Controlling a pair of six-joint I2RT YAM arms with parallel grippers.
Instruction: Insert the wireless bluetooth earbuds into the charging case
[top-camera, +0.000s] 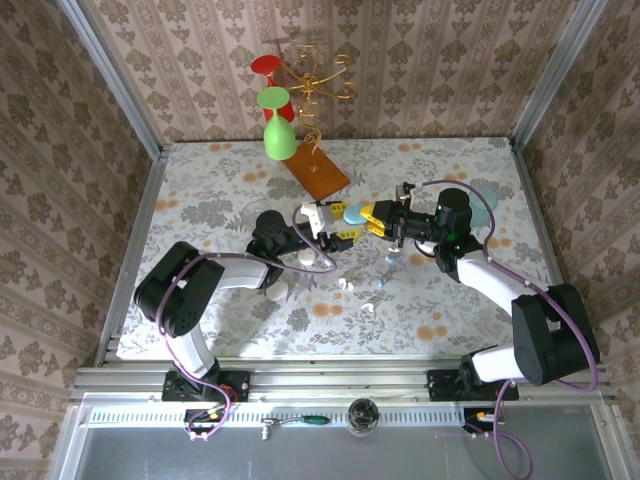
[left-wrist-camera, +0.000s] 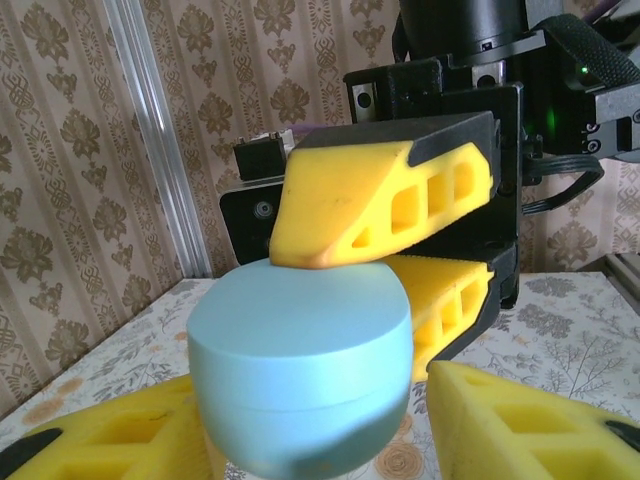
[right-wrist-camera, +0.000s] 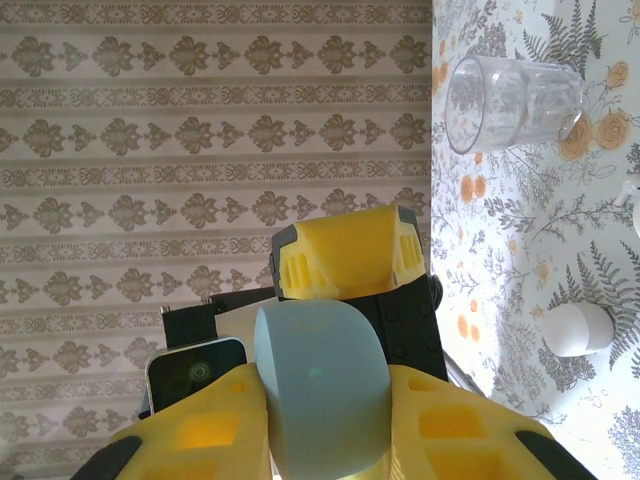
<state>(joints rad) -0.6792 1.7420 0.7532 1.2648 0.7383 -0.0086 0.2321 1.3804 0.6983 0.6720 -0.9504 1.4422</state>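
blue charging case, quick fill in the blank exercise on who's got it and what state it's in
1. The right gripper is shut on the pale ___ charging case.
2. The case's lid is ___ (open or closed).
3. The left gripper is ___ (open or shut), one finger clear of the case.
4. The green wine glass hangs ___ down on the rack.
Missing words: blue; closed; open; upside
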